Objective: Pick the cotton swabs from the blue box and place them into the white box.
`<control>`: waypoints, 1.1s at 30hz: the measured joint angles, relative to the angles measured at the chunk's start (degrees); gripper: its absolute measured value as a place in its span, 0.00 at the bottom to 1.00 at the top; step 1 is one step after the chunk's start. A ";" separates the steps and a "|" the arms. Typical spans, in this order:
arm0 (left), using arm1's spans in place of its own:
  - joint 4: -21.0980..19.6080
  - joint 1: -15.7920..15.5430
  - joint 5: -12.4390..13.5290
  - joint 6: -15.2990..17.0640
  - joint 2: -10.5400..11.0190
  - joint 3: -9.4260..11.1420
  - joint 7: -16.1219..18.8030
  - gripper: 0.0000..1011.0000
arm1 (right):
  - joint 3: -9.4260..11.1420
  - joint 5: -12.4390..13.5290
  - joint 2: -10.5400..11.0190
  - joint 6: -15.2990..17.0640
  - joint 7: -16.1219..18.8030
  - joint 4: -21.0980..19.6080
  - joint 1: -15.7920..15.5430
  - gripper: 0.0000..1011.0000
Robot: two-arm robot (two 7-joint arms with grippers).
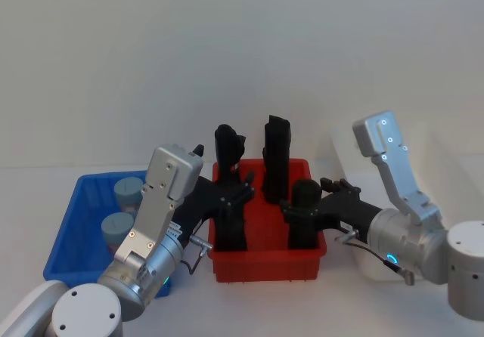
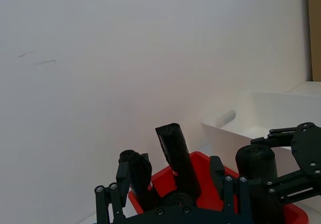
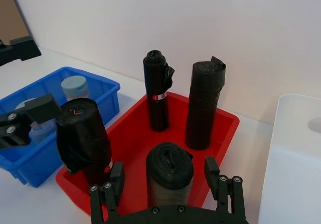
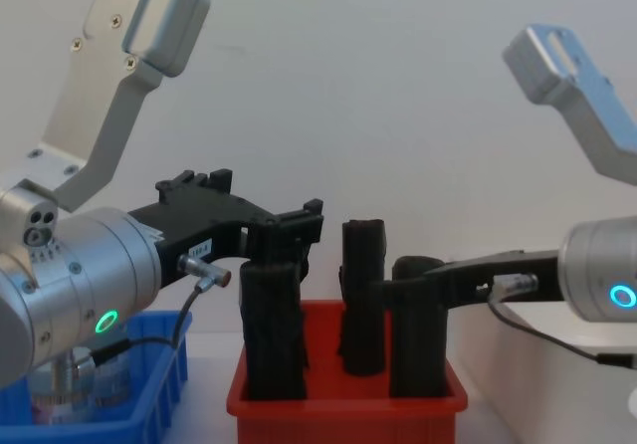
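The blue box (image 1: 72, 224) stands at the left and holds two cotton swabs tubs with grey-blue lids (image 1: 128, 191) (image 1: 117, 227); they also show in the right wrist view (image 3: 75, 86). The white box (image 3: 296, 153) stands at the right, beyond the red bin. My left gripper (image 1: 231, 201) is over the red bin's front left, open, its fingers straddling a black roll (image 1: 229, 227). My right gripper (image 3: 163, 171) is open around the front-right black roll (image 3: 169, 171), with gaps at both fingers.
The red bin (image 1: 265, 265) sits between the two boxes and holds several tall black rolls; two stand at its back (image 1: 227, 148) (image 1: 276, 156). A white wall rises close behind the table. Both arms crowd the space over the red bin.
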 joint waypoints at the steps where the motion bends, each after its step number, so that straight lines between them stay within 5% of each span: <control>1: 0.00 0.00 0.00 0.00 0.00 0.00 0.00 0.99 | -0.11 -0.16 -0.18 0.00 -0.16 0.25 0.16 0.99; 18: 0.00 0.00 0.00 0.00 0.00 0.00 0.00 0.99 | -1.56 -2.84 -2.60 -1.20 -2.85 4.41 2.38 0.99; 33: 0.00 0.00 0.00 0.00 0.00 0.00 0.00 0.99 | -1.95 -3.58 -3.28 -1.75 -3.67 5.62 3.02 0.58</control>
